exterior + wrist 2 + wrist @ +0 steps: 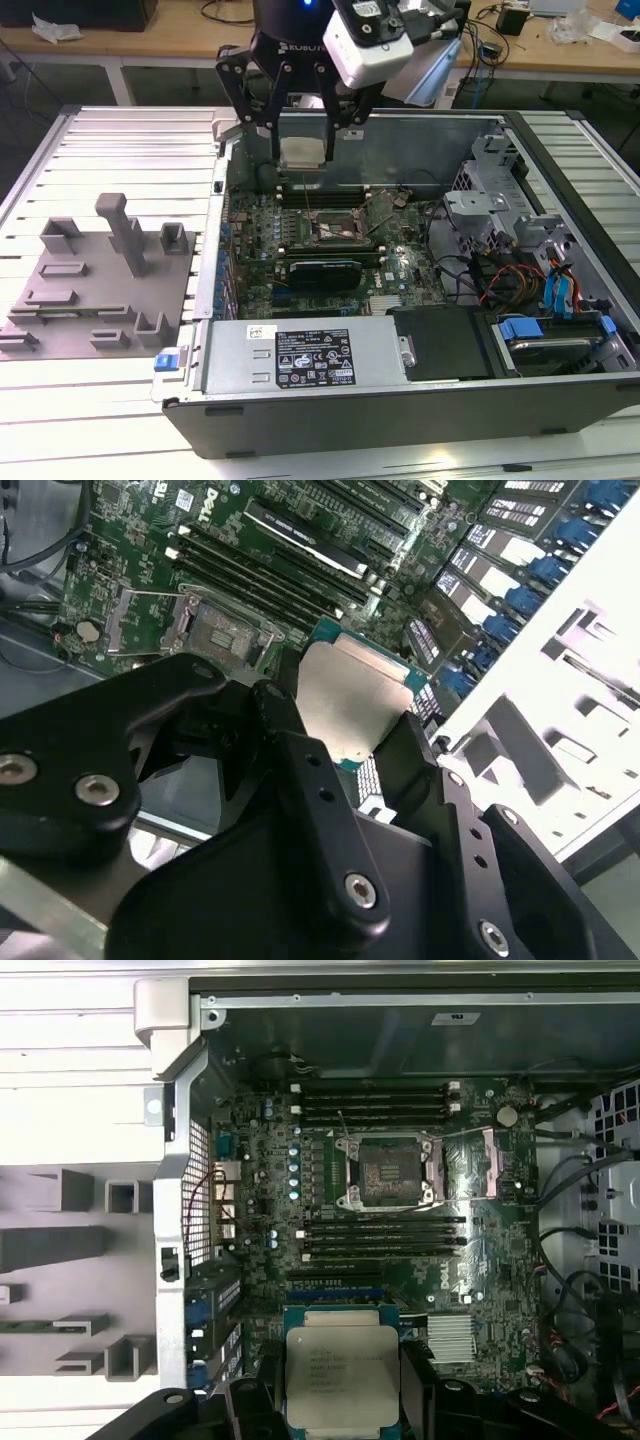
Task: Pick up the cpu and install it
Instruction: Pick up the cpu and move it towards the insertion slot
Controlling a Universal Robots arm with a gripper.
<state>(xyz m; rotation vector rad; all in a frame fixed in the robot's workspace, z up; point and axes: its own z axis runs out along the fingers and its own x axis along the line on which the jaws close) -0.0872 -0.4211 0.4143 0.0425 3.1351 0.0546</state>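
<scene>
cpu (pixel 342 1375), flat silvery chip: pinched by its edges in the gripper (pixel 303 148), aloft inside the case (pixel 420 425), apart from the open socket (pixel 388 1170). Handling: best kept level, edges squared to socket frame, no tilt

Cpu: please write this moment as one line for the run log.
gripper: shut on cpu | cpu: held over motherboard, apart from socket | socket: open
</scene>
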